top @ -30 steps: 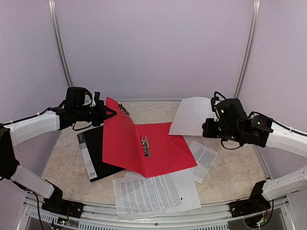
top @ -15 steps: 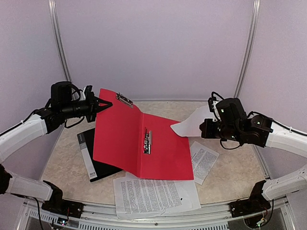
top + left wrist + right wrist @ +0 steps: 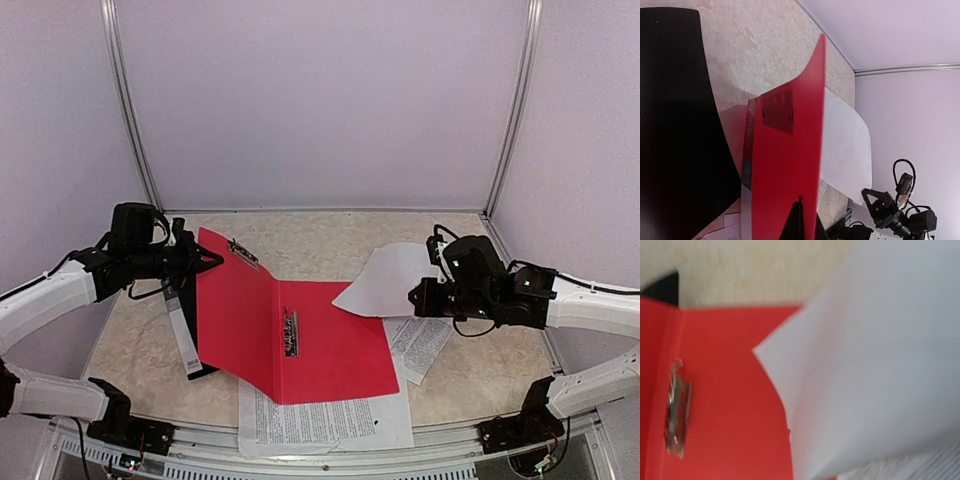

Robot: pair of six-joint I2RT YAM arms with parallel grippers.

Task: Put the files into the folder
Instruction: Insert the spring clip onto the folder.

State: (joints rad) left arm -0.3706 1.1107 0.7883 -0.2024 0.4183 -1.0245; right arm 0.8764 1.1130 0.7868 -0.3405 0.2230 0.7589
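The red folder lies open on the table with a metal clip near its spine. My left gripper is shut on the top edge of its left cover and holds that cover raised. In the left wrist view the cover stands between my fingers. My right gripper is shut on a nearly blank white sheet and holds it just above the folder's right edge. In the right wrist view this sheet hides the fingers and hangs over the red folder.
A printed sheet lies partly under the folder's near edge. Another printed sheet lies under my right gripper. A black folder lies under the red cover at left. Walls and metal posts stand close at the back, left and right.
The left gripper swung the cover left and down, so the folder lies more open and nearer the front. The right gripper brought the white sheet down and left toward the folder.
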